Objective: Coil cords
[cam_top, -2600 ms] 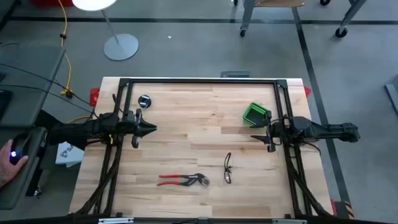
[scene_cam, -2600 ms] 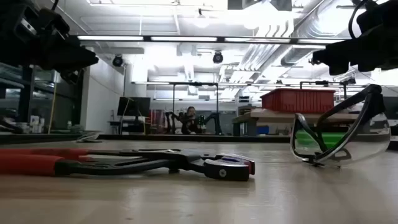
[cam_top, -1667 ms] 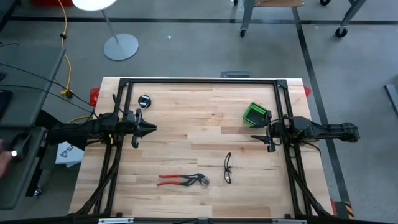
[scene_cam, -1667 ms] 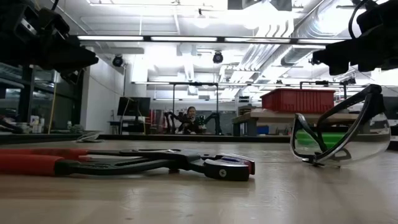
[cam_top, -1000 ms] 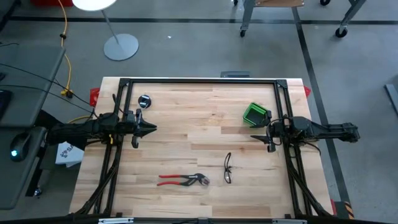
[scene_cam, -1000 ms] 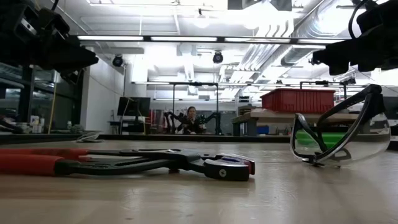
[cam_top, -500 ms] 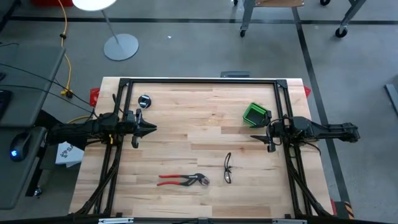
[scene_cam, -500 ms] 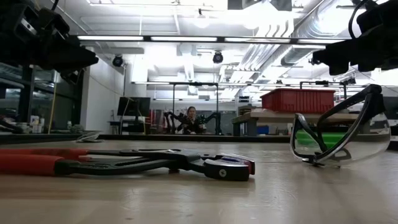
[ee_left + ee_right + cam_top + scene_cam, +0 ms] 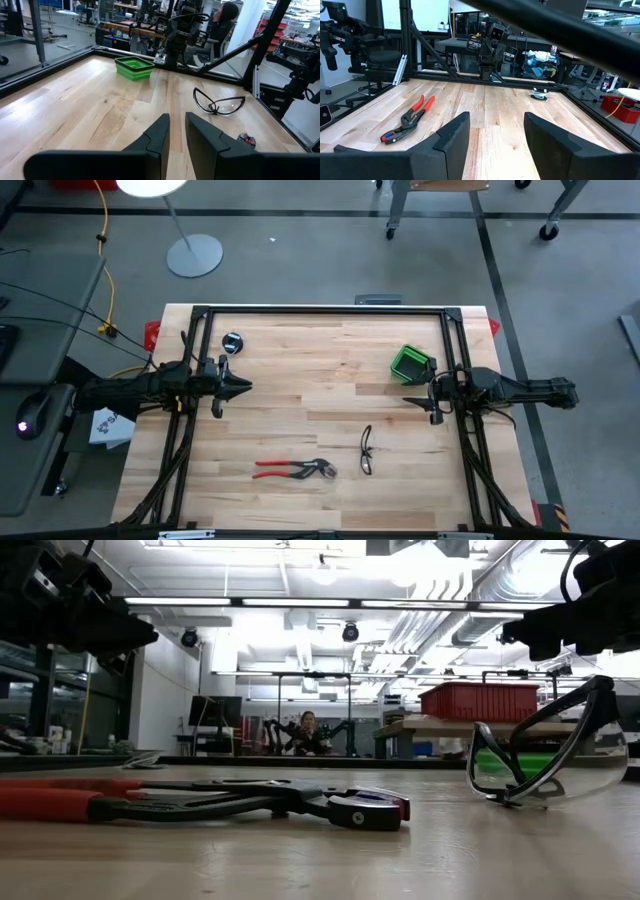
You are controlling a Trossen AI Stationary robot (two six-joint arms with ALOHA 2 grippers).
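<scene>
Fingers [image 9: 200, 131] of both arms hover empty; spool [image 9: 232, 340] untouched.

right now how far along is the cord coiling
Nothing looks done yet. The spool with its white cord sits untouched near the table's far left corner. Nothing is in hand: the left gripper hangs empty just short of it, jaws slightly apart, and the right gripper waits open by the green bin. Picking up and coiling the cord is all still left.

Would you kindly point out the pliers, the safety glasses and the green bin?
pliers [image 9: 293, 469]: high view, on the pivot.
safety glasses [image 9: 366, 450]: high view, on the frame.
green bin [image 9: 411, 364]: high view, on its rim.
</scene>
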